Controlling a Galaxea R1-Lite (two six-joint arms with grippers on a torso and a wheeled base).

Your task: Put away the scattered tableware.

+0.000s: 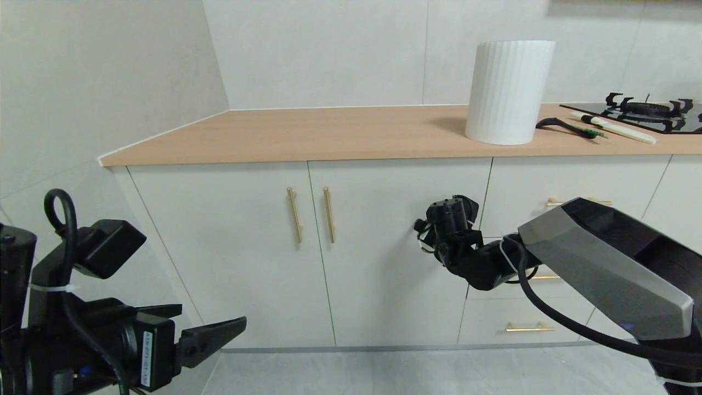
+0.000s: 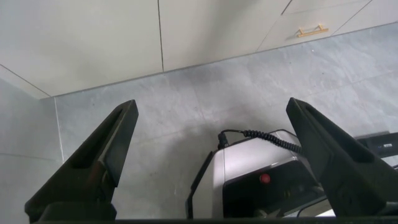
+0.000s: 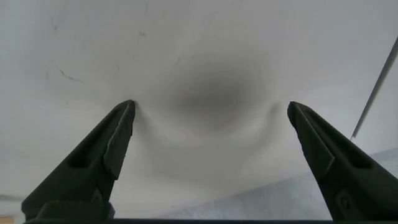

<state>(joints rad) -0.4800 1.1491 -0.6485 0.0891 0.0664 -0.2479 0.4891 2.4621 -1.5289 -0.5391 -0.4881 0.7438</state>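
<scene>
Right gripper [image 1: 447,219], released, faces a cabinet door [image 1: 384,247]; utensils [image 1: 613,127] lie above and to its right on the bench [image 1: 329,131], apparently crosswise. Right arm nearer.

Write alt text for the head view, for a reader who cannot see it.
A white ribbed container stands on a wooden countertop, with utensils beside it. Below, the open right gripper faces a cabinet door; the left gripper hangs low.

The wooden tabletop [image 1: 329,134] carries an upright white ribbed canister [image 1: 509,93]. Just beside it lie a black-handled utensil [image 1: 565,127] and a cream-coloured utensil [image 1: 620,130], near the gas hob [image 1: 650,112].
</scene>
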